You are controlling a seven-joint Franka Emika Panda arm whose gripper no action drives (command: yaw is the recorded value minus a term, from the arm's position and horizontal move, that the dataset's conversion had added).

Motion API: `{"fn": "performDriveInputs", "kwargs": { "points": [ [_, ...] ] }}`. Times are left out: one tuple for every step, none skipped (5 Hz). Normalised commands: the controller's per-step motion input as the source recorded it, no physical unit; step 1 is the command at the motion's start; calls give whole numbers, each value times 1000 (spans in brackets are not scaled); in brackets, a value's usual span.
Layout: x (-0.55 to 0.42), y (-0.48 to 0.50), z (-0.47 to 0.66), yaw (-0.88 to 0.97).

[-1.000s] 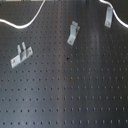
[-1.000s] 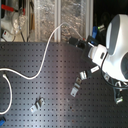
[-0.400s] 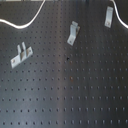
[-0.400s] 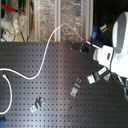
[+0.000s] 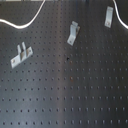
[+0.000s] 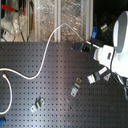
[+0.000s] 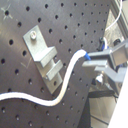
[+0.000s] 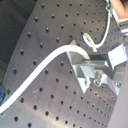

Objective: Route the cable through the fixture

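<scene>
The fixture (image 5: 108, 16) is a slim silvery strip standing at the far right of the black hole board in the first exterior view. The white cable (image 5: 27, 21) curves along the far edge, and a stretch of it passes just to the right of the fixture. In the second exterior view my gripper (image 6: 82, 46) hangs above the board, shut on the cable (image 6: 46, 52) near its end. The first wrist view shows the cable (image 7: 62, 82) running into the gripper (image 7: 94, 61) and crossing in front of a bolted metal bracket (image 7: 42, 50). I cannot tell whether that bracket is the fixture.
A wider bracket with two upright prongs (image 5: 20, 55) stands at the first exterior view's left. A bent L-shaped bracket (image 5: 73, 33) stands mid-board. Shelves and clutter (image 6: 60, 15) lie beyond the board's far edge in the second exterior view. The white arm (image 6: 117, 45) fills the second exterior view's right.
The arm's white body has shifted slightly toward the second exterior view's right. The gripper stays shut on the cable, and the brackets have not moved.
</scene>
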Motion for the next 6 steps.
{"fn": "performDriveInputs", "kwargs": {
  "points": [
    [347,67,-316,-254],
    [148,205,-129,100],
    [77,280,-76,346],
    [-9,2,51,3],
    [-237,-146,231,0],
    [-138,-260,95,0]
  ]
}}
